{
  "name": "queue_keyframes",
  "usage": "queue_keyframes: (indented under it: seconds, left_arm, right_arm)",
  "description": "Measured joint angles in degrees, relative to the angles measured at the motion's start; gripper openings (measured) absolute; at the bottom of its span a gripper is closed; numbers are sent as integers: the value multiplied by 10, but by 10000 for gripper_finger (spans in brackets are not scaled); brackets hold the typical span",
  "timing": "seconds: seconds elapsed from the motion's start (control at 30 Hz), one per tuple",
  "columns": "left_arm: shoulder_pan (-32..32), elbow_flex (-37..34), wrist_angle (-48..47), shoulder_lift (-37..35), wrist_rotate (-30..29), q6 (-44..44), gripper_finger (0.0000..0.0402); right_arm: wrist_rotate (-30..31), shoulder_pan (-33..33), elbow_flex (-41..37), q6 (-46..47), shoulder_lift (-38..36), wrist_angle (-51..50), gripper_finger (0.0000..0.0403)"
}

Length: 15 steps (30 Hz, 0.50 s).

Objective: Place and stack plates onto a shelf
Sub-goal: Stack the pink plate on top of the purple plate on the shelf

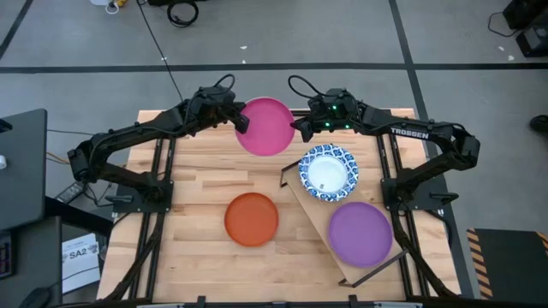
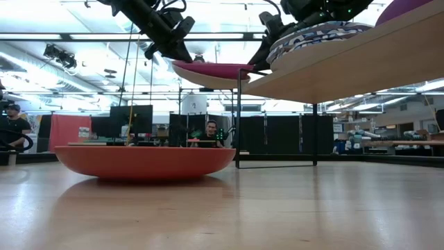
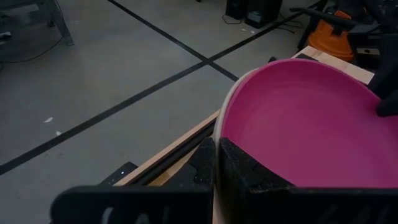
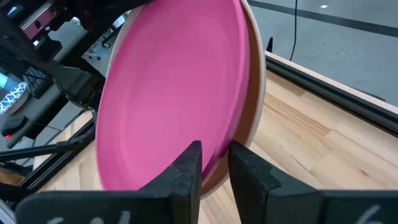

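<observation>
A pink plate (image 1: 267,126) hangs in the air over the far middle of the table, between my two grippers. My left gripper (image 1: 240,120) is shut on its left rim and my right gripper (image 1: 301,128) is closing on its right rim. The shelf (image 1: 312,210) stands slanted on the table's right half. On it rest a blue-and-white plate (image 1: 327,172) and a purple plate (image 1: 360,233). An orange-red plate (image 1: 252,219) sits flat on the tabletop near the middle. My left gripper pinches the pink plate's left rim (image 3: 219,134), one finger (image 3: 249,171) on the inner face and the other on the outside. The fingers come from the table's left, slanting a little downward. The plate is lifted clear, about level. My right gripper has the plate's right rim (image 4: 217,155) between its two fingers, one on the pink inner face (image 4: 189,165) and one on the pale underside. The fingers come from the table's right, slanting slightly down. The plate hangs clear of the table and the shelf.
The shelf's far corner (image 1: 287,175) and thin black legs (image 2: 238,118) stand just near of the held plate. Black frame rails (image 1: 163,188) run along both sides of the table. Bare wood lies at the table's near left.
</observation>
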Motion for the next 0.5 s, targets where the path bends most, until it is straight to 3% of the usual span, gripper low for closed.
queue_keyframes:
  seconds: [0.5]
  left_arm:
    - [-9, 0, 0, 0, -5, 0, 13]
  right_arm:
    - [53, 0, 0, 28, 0, -1, 47]
